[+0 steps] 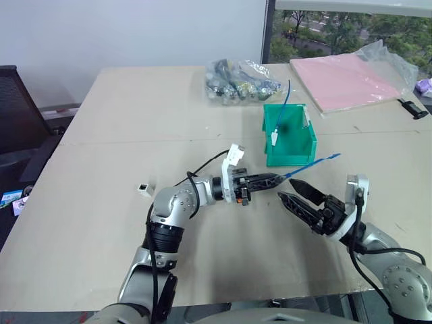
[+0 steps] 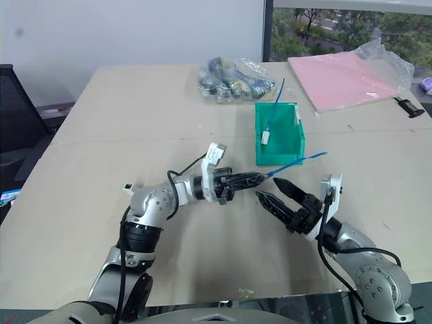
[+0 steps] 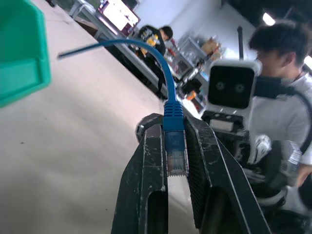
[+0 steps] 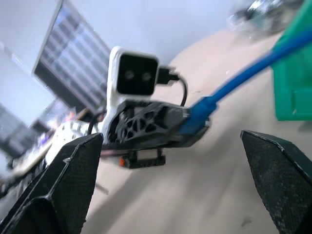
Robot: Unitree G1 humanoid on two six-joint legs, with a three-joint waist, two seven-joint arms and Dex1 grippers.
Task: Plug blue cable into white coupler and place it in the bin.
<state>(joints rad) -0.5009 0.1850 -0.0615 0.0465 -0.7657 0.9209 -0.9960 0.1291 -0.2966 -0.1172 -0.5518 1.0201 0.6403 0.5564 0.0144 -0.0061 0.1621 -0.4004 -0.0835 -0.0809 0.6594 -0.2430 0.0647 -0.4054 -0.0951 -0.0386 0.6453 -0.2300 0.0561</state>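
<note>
**Blue cable pinched, coupler off on its own**

Left gripper [image 1: 282, 179] clamped on the plug end of the blue cable [image 1: 312, 164], held up off the worktop [image 1: 101, 223] and pointing across toward the right side. Loose end of that cable sticking out in the air just in front of the bin [image 1: 291, 150]. Right gripper [image 1: 291, 190] just beside it, fingers [image 4: 68, 187] spread wide, gripping nothing, tips aimed at the left one. White coupler [image 1: 143, 187] sitting alone on the worktop, well apart from both grippers, out on the left. Green bin further back, already holding a second blue cable [image 1: 285, 111] with a white coupler [image 1: 275, 138] dangling against its inner wall. Clear bag of cables [image 1: 237, 81] behind the bin, pink sheet in plastic [image 1: 351, 79] at the far right. Person [image 3: 285, 105] visible in the left wrist view.
</note>
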